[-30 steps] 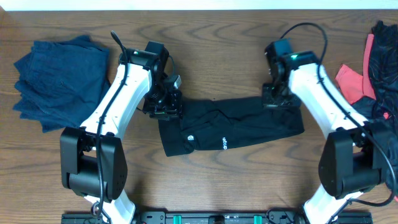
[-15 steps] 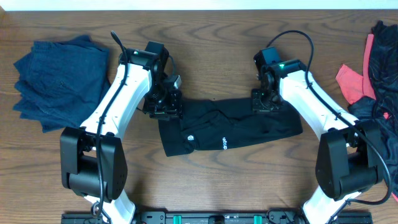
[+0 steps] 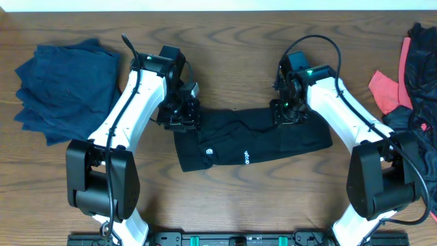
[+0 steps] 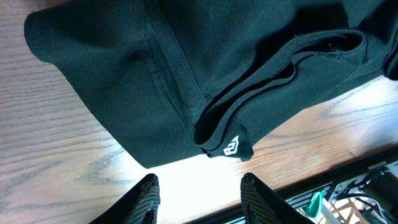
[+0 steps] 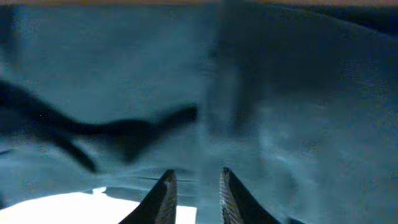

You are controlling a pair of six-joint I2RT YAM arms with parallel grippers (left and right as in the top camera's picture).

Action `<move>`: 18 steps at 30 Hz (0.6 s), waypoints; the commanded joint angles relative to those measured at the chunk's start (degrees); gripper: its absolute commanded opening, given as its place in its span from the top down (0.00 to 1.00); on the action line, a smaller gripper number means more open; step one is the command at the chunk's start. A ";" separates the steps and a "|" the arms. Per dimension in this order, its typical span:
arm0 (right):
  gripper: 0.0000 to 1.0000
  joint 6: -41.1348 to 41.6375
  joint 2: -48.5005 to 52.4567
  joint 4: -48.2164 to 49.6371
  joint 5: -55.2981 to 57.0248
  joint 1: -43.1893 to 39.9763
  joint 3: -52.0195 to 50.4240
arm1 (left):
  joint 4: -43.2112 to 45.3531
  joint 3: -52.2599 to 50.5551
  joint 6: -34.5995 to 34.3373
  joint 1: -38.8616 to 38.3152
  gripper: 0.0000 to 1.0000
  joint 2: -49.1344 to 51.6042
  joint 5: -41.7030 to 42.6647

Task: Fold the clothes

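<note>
A black garment [image 3: 252, 140] lies folded into a long band across the middle of the table, with a small white round logo [image 3: 209, 152] and white lettering [image 3: 246, 158] near its left end. My left gripper [image 3: 181, 117] hangs over its upper left corner. In the left wrist view this gripper [image 4: 200, 180] is open over bare wood, the folded hem [image 4: 186, 74] just beyond its tips. My right gripper [image 3: 287, 113] sits low on the garment's top edge. Its fingers [image 5: 196, 173] stand slightly apart, open, with fabric [image 5: 280, 93] filling the view.
A pile of dark blue cloth [image 3: 61, 85] lies at the far left. At the right edge a coral-red piece [image 3: 386, 89] and more black fabric [image 3: 420, 68] are heaped. A black rail [image 3: 225, 239] runs along the table's front edge.
My right gripper slid left along the garment's top edge and its fingers parted from shut. The left arm stayed in place, its jaws a little wider.
</note>
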 commanded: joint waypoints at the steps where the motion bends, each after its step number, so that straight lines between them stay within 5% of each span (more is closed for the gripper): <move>1: 0.78 3.32 -2.36 -0.15 6.58 -1.68 0.02 | -0.37 -0.24 0.11 0.20 0.42 -0.74 -0.07; 11: 0.72 6.49 -9.70 -1.40 9.66 -8.09 0.04 | 1.75 -4.74 -0.57 0.13 0.22 -0.72 0.02; 18: 0.65 6.43 -10.21 -3.39 9.70 -10.47 0.00 | 11.67 -14.08 -0.76 0.02 0.19 -0.72 0.61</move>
